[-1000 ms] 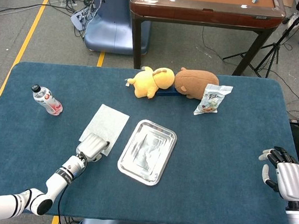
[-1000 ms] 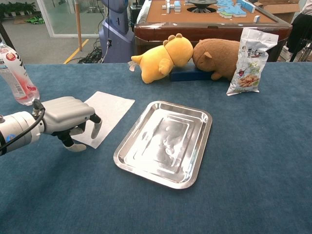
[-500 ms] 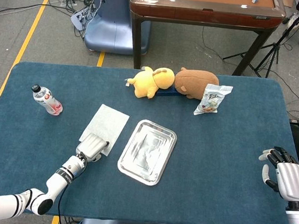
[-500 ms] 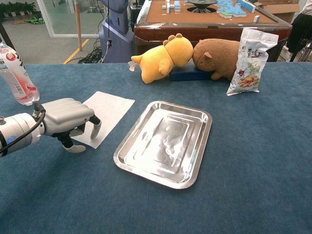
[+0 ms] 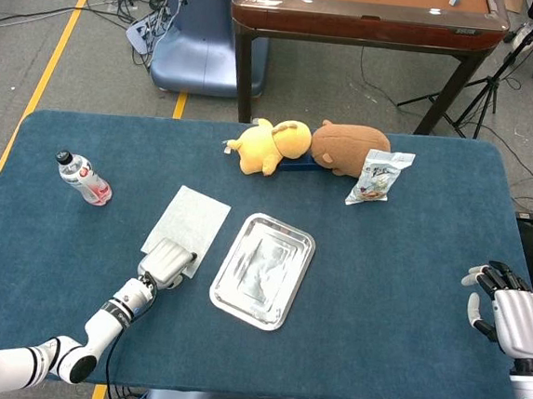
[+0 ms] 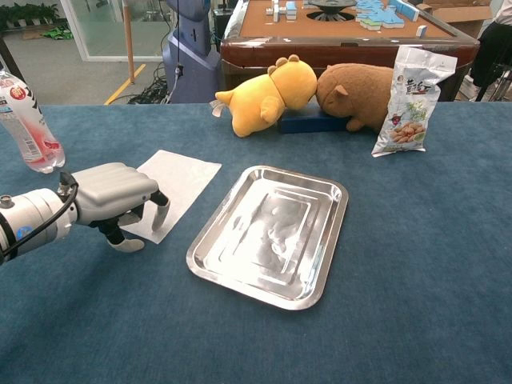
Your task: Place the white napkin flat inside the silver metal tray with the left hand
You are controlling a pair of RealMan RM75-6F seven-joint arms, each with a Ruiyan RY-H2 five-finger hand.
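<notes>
The white napkin [image 5: 191, 215] [image 6: 181, 180] lies flat on the blue tablecloth, just left of the silver metal tray [image 5: 262, 270] [image 6: 272, 234]. The tray is empty and sits slightly turned. My left hand [image 5: 166, 265] [image 6: 114, 194] arches over the napkin's near edge, its fingers [image 6: 162, 213] curled down with the tips at the paper and the thumb on the cloth beside it. The napkin is not lifted or creased. My right hand [image 5: 505, 312] hovers at the table's far right edge with its fingers spread, holding nothing; only the head view shows it.
A water bottle [image 5: 84, 179] [image 6: 27, 126] stands at the left. At the back stand a yellow plush [image 5: 267, 145] [image 6: 264, 96], a brown plush [image 5: 348, 148] [image 6: 360, 92] and a snack bag [image 5: 379, 177] [image 6: 413, 100]. A wooden table [image 5: 367, 12] stands beyond.
The left forearm has shifted very slightly; the hand stays over the napkin's near edge. The napkin, the tray and the right hand have not moved.
</notes>
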